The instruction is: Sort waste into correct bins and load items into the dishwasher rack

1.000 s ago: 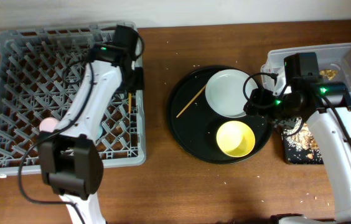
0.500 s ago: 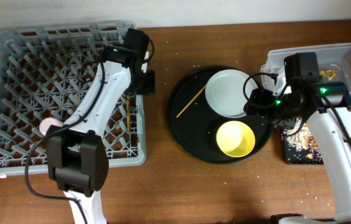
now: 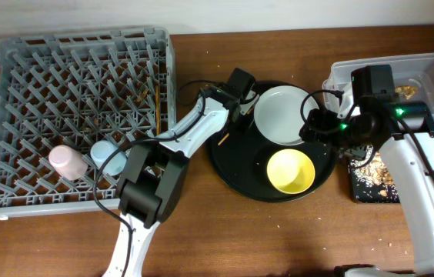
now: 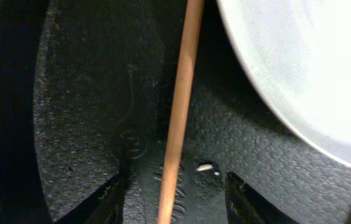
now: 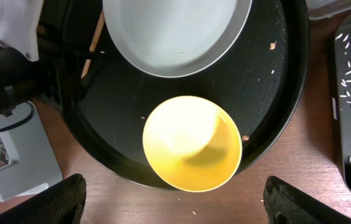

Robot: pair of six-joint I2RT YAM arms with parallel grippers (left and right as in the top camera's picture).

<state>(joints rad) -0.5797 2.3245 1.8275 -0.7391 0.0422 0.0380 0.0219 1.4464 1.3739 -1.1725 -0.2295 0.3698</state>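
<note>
Chopstick [image 4: 179,112] cut off top and bottom in left wrist view, plate [image 4: 306,62] cropped alongside, black tray [image 3: 367,183] partly under right arm

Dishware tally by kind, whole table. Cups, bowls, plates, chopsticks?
Cups: 2, pink cup and light-blue cup
Bowls: 1, yellow bowl
Plates: 1, plate
Chopsticks: 2, rack chopstick and tray chopstick
Total: 6

Overhead looked straight down at the whole table [image 3: 278,238]; the left wrist camera hovered close, chopstick [image 4: 178,112] between its jaws; the right, higher, shared the plate [image 5: 175,31]
</note>
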